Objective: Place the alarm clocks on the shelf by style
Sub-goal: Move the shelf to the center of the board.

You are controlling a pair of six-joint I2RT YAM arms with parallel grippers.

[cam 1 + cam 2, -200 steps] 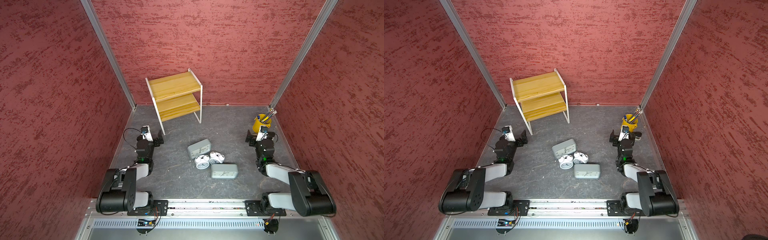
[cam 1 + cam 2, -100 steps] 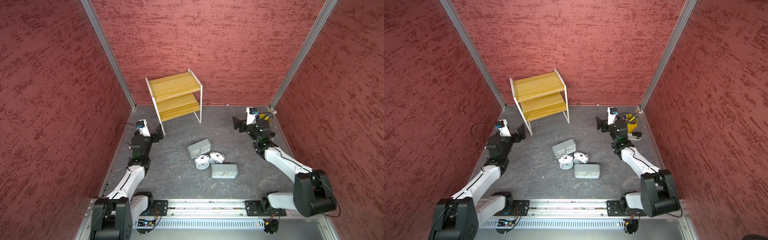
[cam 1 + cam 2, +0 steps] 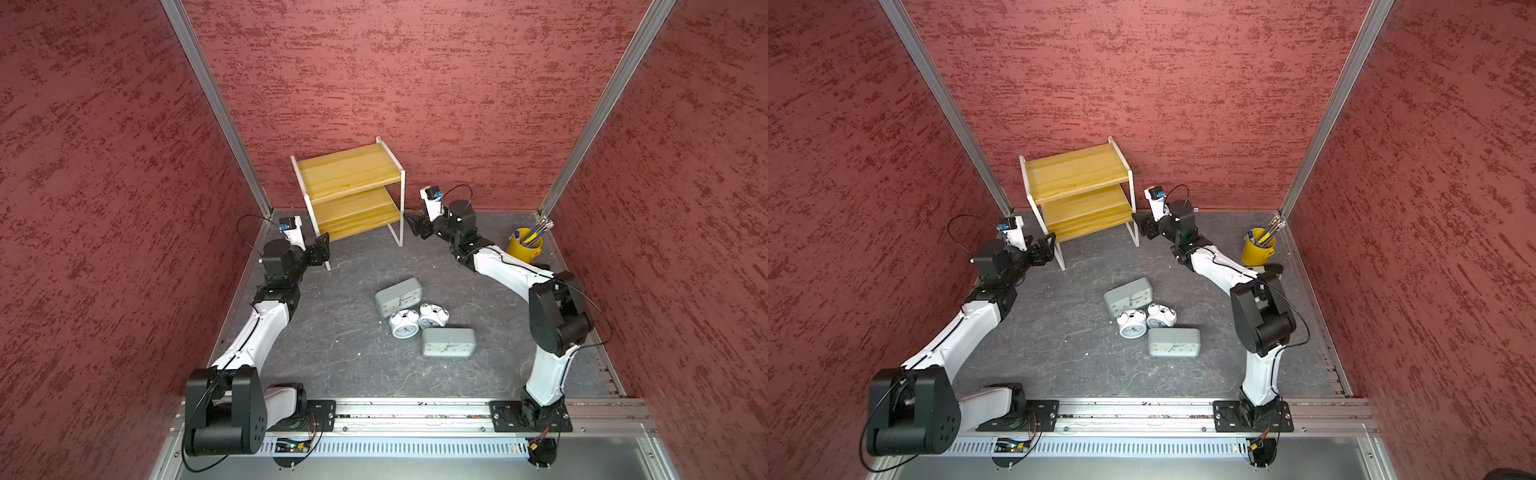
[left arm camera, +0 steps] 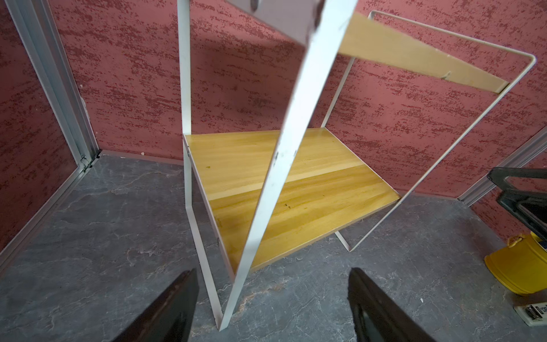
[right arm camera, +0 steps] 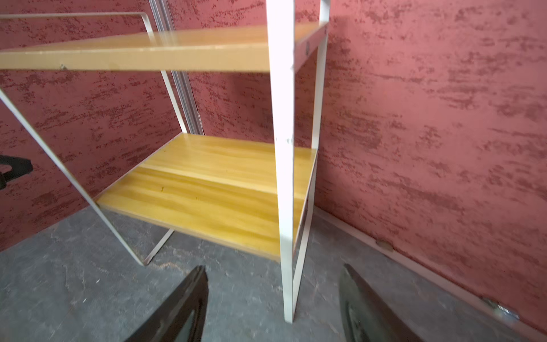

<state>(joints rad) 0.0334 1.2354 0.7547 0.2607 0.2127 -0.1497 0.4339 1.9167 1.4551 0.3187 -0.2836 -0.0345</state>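
left gripper (image 4: 272,270) and right gripper (image 5: 273,266) both released, jaws facing front legs of the far shelf (image 3: 349,170); contact unclear, finger bases cut off. four alarm clocks (image 3: 405,326) huddle mid-floor.

Red textured walls (image 3: 415,83) on three sides, aluminium corner posts (image 3: 217,108), dark grey marbled floor (image 3: 340,353).

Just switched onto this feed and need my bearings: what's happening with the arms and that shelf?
Both arms are at the shelf, not the clocks. The left claw is open facing one front leg, and the right claw is open facing the other front leg. Neither visibly grips it. Both boards are bare. The two grey clocks and the two white twin-bell clocks sit clustered on the table, untouched.
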